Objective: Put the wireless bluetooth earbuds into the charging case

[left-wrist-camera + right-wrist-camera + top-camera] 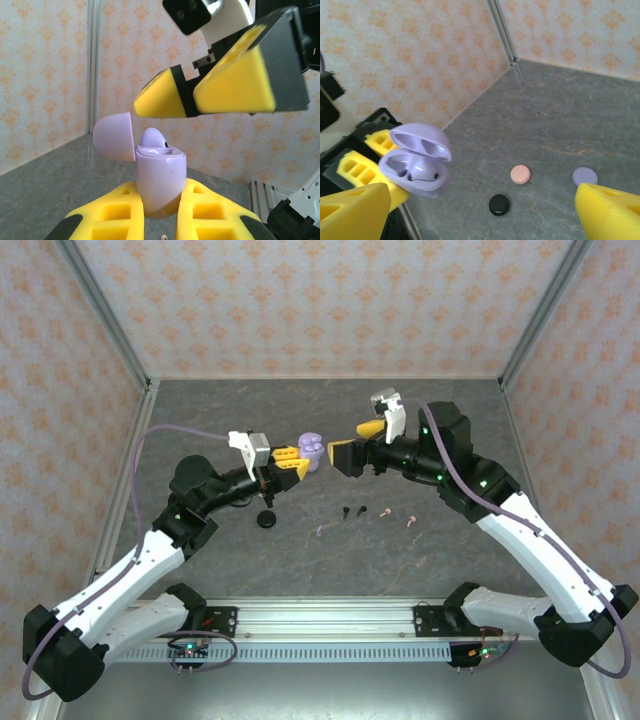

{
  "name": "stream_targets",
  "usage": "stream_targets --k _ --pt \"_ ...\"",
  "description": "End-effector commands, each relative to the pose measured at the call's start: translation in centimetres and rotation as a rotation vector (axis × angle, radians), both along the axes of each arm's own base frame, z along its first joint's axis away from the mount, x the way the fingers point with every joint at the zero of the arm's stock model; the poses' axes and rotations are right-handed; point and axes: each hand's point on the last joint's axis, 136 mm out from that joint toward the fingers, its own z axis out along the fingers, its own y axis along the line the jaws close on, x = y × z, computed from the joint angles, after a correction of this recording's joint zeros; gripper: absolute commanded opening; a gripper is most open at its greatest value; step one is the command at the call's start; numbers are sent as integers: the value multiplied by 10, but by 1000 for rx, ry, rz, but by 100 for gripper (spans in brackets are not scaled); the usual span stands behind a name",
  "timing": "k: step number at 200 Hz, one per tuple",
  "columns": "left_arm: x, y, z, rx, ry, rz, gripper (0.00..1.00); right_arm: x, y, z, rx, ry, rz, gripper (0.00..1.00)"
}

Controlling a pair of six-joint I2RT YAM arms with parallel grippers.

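Half done, seemingly: pinching open lilac plastic charging case (160,180) in left fingers (117,212), with lilac earbud (151,137) seated; right fingers (165,100) spread, empty. Remaining: second lilac earbud (320,531) on grey surface (250,565).

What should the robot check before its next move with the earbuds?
1. The left gripper is shut on the case: ok.
2. The lid is open: ok.
3. The right gripper has its jaws wide and empty: ok.
4. A lilac bud sits in the case: ok. Pushed fully down: cannot tell.
5. More buds are on the table: ok, black buds and pink buds lie there.
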Motion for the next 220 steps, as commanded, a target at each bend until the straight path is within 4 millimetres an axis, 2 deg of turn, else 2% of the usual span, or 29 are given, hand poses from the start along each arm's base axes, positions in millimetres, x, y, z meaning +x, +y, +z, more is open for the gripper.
stream_targets --k 1,40,63,66,91,118,144,191,220 --pt "-1 2 20 -45 -48 24 0 9 -4 -14 -23 41 -52 95" --pt "17 23 12 -32 -43 199 0 29 -26 -66 -156 165 -231 96" --pt "18 32 6 -23 -41 254 0 31 -29 -100 -190 281 -285 96" --pt "17 33 5 -19 -41 257 0 33 -26 -113 -206 320 -291 96" --pt "10 39 -4 12 -26 264 0 33 -24 -161 -264 485 -354 94" --pt "-1 51 -14 40 -16 293 0 25 -15 -211 -425 601 -384 89" --pt "-13 63 -24 60 -11 325 0 16 3 -248 -581 639 -375 88" --pt "-31 77 -33 81 -25 342 0 1 41 -302 -755 699 -315 85" --pt "-35 78 -36 94 -31 338 0 -4 51 -324 -835 718 -293 78"
